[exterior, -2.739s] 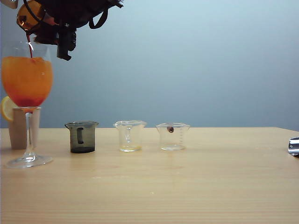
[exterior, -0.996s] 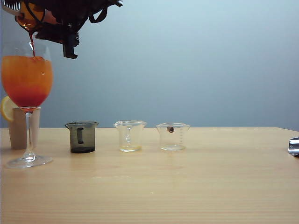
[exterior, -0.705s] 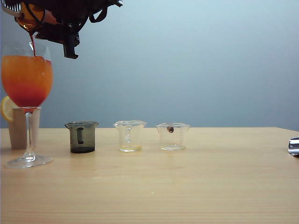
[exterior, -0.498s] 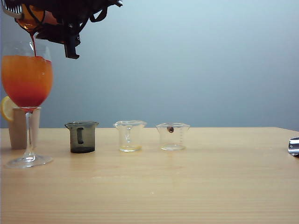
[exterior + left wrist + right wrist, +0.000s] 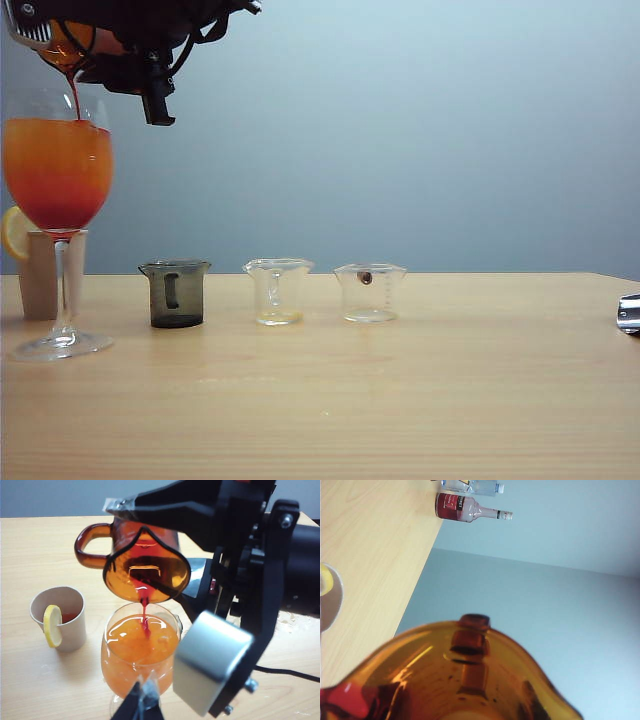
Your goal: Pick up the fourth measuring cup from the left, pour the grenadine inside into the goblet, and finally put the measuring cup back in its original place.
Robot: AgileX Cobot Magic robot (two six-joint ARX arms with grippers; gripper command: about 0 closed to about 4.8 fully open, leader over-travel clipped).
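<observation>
Right end effector (image 5: 70, 45) hangs high at the far left of the exterior view, clamped partway closed around the fourth measuring cup (image 5: 142, 562), an amber-brown beaker tipped spout-down over the goblet (image 5: 58, 215). From the cup's lip a thin thread of grenadine (image 5: 144, 611) falls into the goblet's orange drink, where the red gathers low in the bowl.

Left end effector (image 5: 142, 705) shows only as dark fingertips at the near edge of its own view, close to the goblet's stem; I cannot tell whether it is open or closed, nor whether it touches the glass.

My reading is that the pour is the step in hand and is close to done: the stream is slender and little red is left inside the cup. The next move likely calls for rolling the cup back upright before travelling, so no drip lands on the worktop (image 5: 400, 400), then carrying it rightward to the free spot just right of the rightmost clear cup (image 5: 370, 292).

Going from near to far, bare pale wood comes first, then the row: goblet at left, a smoky grey cup (image 5: 175, 293), a clear cup (image 5: 278, 290), then the rightmost clear one. Behind the goblet stands a paper cup (image 5: 57, 617) with a lemon slice (image 5: 51, 625) on its rim. A plain blue-grey wall closes the room.
</observation>
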